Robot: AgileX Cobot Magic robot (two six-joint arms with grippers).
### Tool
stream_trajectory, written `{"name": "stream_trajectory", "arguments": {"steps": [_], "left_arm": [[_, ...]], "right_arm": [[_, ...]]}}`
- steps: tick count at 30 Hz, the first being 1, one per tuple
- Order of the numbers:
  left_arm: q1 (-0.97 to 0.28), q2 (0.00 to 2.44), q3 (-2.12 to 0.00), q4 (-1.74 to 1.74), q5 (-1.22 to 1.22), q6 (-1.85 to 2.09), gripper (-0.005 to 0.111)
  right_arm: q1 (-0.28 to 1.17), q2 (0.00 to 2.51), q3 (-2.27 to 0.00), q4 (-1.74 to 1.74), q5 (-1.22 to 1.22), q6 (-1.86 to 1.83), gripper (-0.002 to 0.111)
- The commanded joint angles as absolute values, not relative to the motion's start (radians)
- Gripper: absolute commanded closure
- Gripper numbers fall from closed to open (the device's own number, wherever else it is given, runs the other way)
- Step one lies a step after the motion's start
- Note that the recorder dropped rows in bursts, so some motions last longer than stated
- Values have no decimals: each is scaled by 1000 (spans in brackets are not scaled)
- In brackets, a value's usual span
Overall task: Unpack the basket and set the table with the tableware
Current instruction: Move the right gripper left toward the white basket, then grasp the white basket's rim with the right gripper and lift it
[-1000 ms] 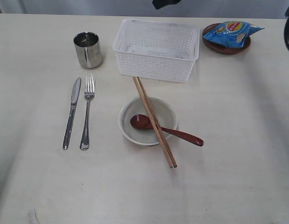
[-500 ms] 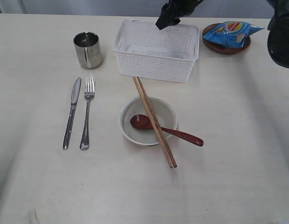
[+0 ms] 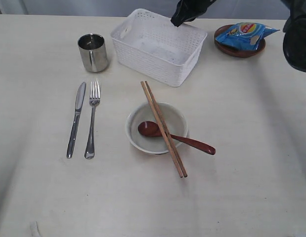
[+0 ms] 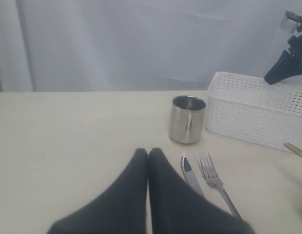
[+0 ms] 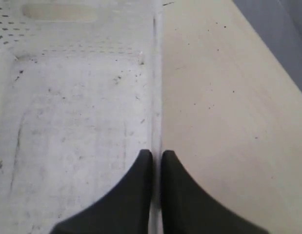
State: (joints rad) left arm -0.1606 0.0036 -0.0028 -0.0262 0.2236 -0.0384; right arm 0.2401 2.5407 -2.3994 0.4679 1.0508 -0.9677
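Exterior view: white grid-sided basket (image 3: 152,63), askew

White grid-perforated basket (image 3: 152,61); red-brown spoon (image 3: 194,142); blue chip bag (image 3: 246,33); brown plate (image 3: 233,51)

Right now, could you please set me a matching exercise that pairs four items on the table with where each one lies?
Things:
1. wooden spoon
2. chip bag
3. chopsticks
4. fork

Places:
A. on the brown plate
B. laid across the rim of the bowl
C. head inside the bowl, handle sticking out over the rim
D. flat on the table, right beside the knife

Pairs: 1-C, 2-A, 3-B, 4-D
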Motion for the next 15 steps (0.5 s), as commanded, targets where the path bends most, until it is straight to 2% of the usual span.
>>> {"name": "stream_trajectory", "arguments": {"steps": [1, 9, 15], "left_arm": [[-162, 0, 0, -30, 213, -38, 107], [-162, 0, 0, -30, 213, -38, 107], [-162, 0, 0, -30, 213, -38, 107]], "right_arm": [[212, 2464, -2406, 455, 1037, -984, 109], [99, 2342, -2406, 450, 1031, -918, 109], [-35, 2262, -2406, 579, 1029, -902, 109]]}}
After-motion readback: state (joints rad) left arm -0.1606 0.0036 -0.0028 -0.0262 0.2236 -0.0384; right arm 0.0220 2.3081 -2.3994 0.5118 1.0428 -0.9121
